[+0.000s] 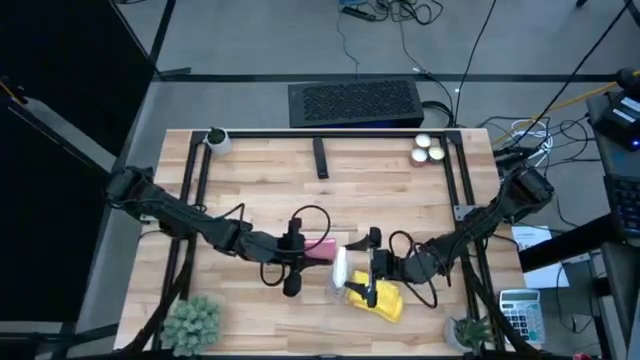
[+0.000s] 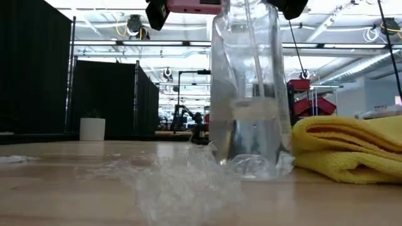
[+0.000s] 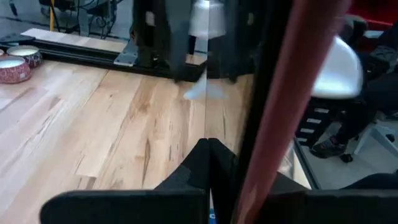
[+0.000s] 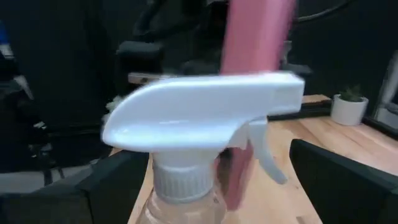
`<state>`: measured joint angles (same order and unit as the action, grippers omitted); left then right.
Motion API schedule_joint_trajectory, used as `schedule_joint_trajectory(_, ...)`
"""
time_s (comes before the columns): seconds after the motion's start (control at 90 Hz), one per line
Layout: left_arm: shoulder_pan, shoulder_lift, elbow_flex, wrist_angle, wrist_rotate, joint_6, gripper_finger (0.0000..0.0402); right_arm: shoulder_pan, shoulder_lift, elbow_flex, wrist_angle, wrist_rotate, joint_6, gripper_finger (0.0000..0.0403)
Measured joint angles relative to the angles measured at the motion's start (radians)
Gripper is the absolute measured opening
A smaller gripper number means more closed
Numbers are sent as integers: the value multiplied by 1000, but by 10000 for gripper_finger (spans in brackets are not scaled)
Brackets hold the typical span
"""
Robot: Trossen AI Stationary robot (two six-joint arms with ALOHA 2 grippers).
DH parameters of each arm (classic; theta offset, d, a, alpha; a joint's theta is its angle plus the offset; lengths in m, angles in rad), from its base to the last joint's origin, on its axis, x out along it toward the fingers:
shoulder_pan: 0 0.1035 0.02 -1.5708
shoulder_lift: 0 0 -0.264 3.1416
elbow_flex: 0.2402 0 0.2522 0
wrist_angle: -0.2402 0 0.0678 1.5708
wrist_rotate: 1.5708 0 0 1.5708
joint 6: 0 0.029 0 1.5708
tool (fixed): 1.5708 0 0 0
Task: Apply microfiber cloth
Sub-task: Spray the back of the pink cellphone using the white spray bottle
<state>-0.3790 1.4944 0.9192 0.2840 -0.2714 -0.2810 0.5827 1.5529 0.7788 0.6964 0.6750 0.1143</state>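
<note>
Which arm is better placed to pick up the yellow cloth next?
Probably the right. The right gripper hangs just beside the microfiber cloth, at the spray bottle, while the left gripper is farther away and its jaws hold a pink object.

The microfiber cloth (image 1: 378, 300) lies on the surface (image 1: 260, 180) near its front edge, right of centre. The spray bottle (image 1: 340, 268) stands just left of it, between the left hand (image 1: 296, 252) and the right hand (image 1: 372, 268). Three candles (image 1: 428, 149) sit at the back right, a small potted plant at the back left, and small plants (image 1: 192, 322) at both front corners.
</note>
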Motion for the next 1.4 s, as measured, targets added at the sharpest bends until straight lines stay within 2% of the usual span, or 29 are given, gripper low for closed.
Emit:
schedule_joint_trajectory(0.356, 0, 10, 0, 14, 0, 0, 9, -8, 31, 70, -27, 29, -98, 373)
schedule_joint_trajectory(0.578, 5, 11, 0, 23, 0, 28, 9, 9, 29, 79, -71, 32, -71, 373)
schedule_joint_trajectory(0.733, 52, 11, 0, 21, -3, 36, 9, 12, 27, 79, -72, 60, -64, 373)
schedule_joint_trajectory(0.822, 85, 10, 0, 22, 27, 37, 9, 11, 27, 79, -76, 76, -62, 373)
schedule_joint_trajectory(0.989, 142, 29, -1, 82, 143, 38, 9, 12, 25, 79, -86, 75, -57, 373)
schedule_joint_trajectory(1.4, 122, -7, -1, 32, 170, 77, 9, 18, 27, 79, -104, 82, -51, 373)
